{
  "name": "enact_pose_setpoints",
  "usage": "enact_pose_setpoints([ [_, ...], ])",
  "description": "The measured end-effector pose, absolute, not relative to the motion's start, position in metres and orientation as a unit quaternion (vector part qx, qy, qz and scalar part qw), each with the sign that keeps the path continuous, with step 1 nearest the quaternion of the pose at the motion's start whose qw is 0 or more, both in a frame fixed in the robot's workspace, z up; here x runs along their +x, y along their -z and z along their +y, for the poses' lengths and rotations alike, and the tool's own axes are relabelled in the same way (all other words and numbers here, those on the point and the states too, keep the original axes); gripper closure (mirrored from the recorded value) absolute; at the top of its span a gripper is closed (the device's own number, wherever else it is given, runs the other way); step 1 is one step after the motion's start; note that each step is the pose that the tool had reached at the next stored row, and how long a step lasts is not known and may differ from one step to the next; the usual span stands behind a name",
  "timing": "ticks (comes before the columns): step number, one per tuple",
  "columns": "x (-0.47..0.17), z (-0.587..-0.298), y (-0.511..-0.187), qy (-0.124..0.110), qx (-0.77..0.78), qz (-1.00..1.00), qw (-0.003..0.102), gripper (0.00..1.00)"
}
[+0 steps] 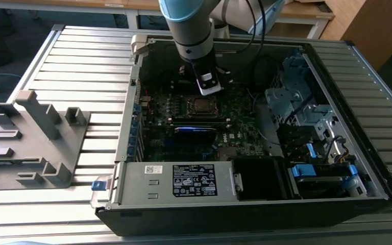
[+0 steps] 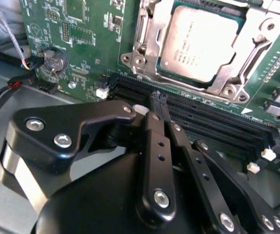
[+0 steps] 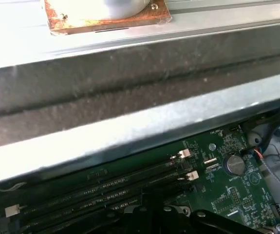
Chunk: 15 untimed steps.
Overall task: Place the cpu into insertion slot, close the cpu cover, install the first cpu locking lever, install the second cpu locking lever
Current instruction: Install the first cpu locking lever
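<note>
The cpu [image 2: 200, 41], a flat square chip with a dull metal top, lies in its socket on the green motherboard [image 2: 86, 34]. The silvery cpu cover [image 2: 227, 80] lies flat around it, and the chip shows through its window. In the exterior view the cpu [image 1: 201, 106] sits mid-board inside the open case. My gripper [image 2: 158, 99] hangs just off the socket's edge, over the black memory slots [image 2: 203, 117], its black fingers pressed together with nothing between them. From outside, the gripper [image 1: 210, 91] hovers just behind the socket. I cannot tell how the locking levers stand.
The open computer case [image 1: 359, 168] lies on a slatted metal table [image 1: 80, 61]. Inside it are a power supply [image 1: 175, 181], a drive cage [image 1: 298, 107], cables and a coin battery [image 2: 56, 60]. A grey fixture [image 1: 32, 138] stands on the exterior view's left.
</note>
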<state>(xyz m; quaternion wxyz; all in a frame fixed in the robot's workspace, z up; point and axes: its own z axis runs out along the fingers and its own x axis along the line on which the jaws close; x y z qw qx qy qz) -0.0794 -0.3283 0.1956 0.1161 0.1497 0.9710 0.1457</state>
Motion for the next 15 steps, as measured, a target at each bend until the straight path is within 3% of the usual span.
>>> enact_pose_setpoints([
  [15,-0.0722,-0.3332,-0.1907,-0.146,0.15,0.971,0.117,0.9],
])
